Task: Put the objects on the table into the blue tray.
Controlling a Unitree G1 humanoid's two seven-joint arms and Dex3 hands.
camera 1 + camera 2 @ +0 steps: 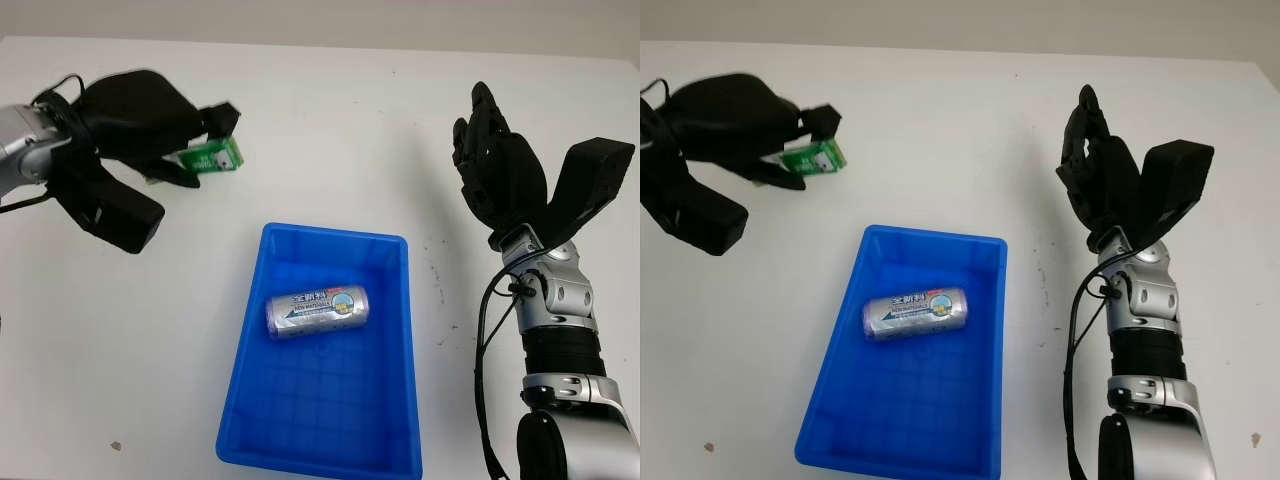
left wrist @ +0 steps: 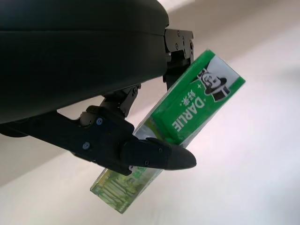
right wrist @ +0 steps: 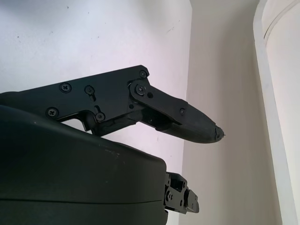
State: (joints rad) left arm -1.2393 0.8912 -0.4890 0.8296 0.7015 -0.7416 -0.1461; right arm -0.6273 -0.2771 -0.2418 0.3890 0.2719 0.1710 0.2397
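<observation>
The can (image 1: pixel 317 311) is lying in the blue tray (image 1: pixel 395 400), so that part looks done. The left hand (image 1: pixel 150 135) is squeezing the green box (image 1: pixel 212 156) and holding it up, off to the tray's far left. That box is not in yet. The right hand (image 1: pixel 497 165) is open, holding nothing, beside the tray.

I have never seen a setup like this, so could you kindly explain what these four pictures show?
This is a humanoid robot at a white table. Two pictures come from cameras in its head, looking down; the other two sit at its wrists. The left robot hand is at the far left of the table, its fingers closed on a green Darlie toothpaste box. The right robot hand is open, raised at the right side. In the middle stands a blue tray with a silver can lying inside.
</observation>
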